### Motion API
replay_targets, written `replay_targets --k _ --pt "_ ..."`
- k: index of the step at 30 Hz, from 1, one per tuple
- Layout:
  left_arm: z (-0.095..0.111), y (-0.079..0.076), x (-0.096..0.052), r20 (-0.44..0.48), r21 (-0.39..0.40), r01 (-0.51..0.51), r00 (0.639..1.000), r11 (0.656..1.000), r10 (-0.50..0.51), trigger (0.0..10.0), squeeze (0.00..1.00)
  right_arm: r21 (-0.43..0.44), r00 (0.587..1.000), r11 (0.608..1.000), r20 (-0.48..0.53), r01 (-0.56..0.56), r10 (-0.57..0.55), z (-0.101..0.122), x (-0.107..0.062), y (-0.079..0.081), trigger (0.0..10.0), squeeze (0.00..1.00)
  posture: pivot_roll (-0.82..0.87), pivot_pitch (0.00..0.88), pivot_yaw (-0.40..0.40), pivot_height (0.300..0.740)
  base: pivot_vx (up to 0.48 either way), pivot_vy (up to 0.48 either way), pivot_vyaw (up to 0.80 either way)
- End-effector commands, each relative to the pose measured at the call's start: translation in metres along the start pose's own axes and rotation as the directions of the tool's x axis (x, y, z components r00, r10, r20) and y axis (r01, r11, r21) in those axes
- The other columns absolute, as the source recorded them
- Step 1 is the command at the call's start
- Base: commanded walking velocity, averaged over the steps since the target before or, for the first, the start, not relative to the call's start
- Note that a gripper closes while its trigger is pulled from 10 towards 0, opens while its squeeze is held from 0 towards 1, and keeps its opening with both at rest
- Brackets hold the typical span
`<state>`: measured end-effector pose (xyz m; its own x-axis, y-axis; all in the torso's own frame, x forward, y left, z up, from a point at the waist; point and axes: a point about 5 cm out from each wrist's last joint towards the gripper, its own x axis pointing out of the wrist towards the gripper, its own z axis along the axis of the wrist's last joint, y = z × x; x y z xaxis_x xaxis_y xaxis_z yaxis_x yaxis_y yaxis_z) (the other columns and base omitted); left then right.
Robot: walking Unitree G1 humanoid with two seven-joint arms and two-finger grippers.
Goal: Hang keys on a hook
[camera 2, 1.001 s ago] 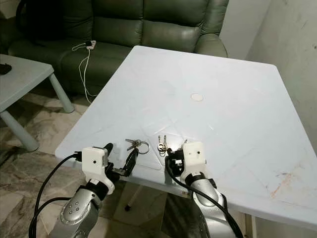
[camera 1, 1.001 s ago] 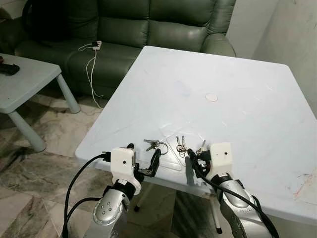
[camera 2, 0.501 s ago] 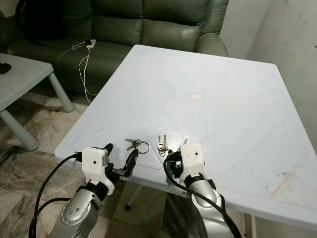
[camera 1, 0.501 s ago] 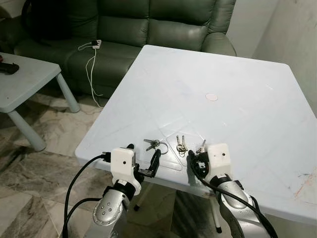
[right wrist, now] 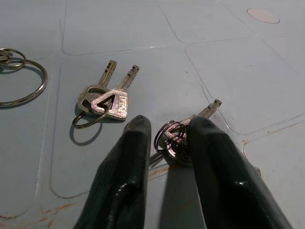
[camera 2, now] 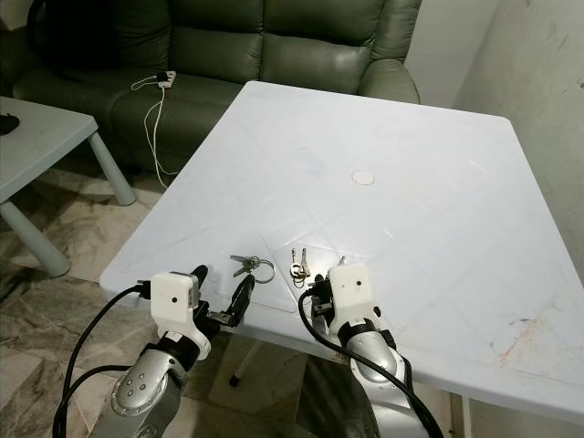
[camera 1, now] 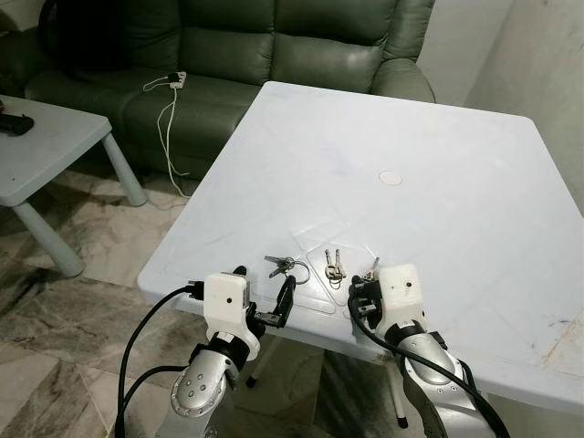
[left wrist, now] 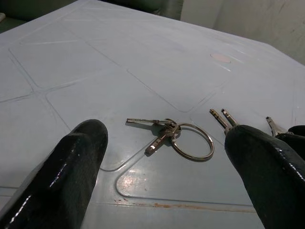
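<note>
Three key sets lie near the table's [camera 1: 438, 164] near edge. Right gripper [right wrist: 167, 138], fingers narrowly apart, straddles the right keys [right wrist: 177, 138], not yet clamped. Left gripper [left wrist: 162, 157] gapes wide before the ringed keys [left wrist: 174, 136], empty. Risk: flat keys slip out when pinched.

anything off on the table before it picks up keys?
Nothing spilled or broken. Three key sets lie flat near the white table's front edge: a ring set, a pair, and one between the right gripper's fingers. Rust-coloured streaks mark the table's right side. No hook in view.
</note>
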<state>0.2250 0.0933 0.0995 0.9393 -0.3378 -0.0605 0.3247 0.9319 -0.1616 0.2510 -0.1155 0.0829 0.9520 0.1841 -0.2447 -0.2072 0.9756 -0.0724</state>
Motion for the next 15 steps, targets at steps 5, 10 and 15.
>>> replay_targets --k 5,10,15 --pt "0.0036 -0.0026 -0.0008 0.009 0.006 0.003 1.0 1.0 -0.003 10.0 0.0 -0.004 1.0 1.0 0.002 0.007 -0.007 0.0005 -0.0013 -0.0016 0.0 0.0 0.01 0.067 -0.087 0.74 0.0 0.0 0.0" --pt "0.0036 -0.0029 -0.0008 0.01 0.005 0.004 1.0 1.0 -0.004 10.0 0.0 -0.003 1.0 1.0 0.005 0.011 -0.011 0.0006 -0.0013 -0.002 0.0 0.0 0.01 0.067 -0.086 0.74 0.0 0.0 0.0" --pt "0.0039 -0.0036 -0.0003 0.01 0.003 0.005 1.0 1.0 -0.005 10.0 0.0 -0.003 1.0 1.0 0.006 0.021 -0.021 0.0005 -0.0012 -0.0027 0.0 0.0 0.01 0.066 -0.084 0.74 0.0 0.0 0.0"
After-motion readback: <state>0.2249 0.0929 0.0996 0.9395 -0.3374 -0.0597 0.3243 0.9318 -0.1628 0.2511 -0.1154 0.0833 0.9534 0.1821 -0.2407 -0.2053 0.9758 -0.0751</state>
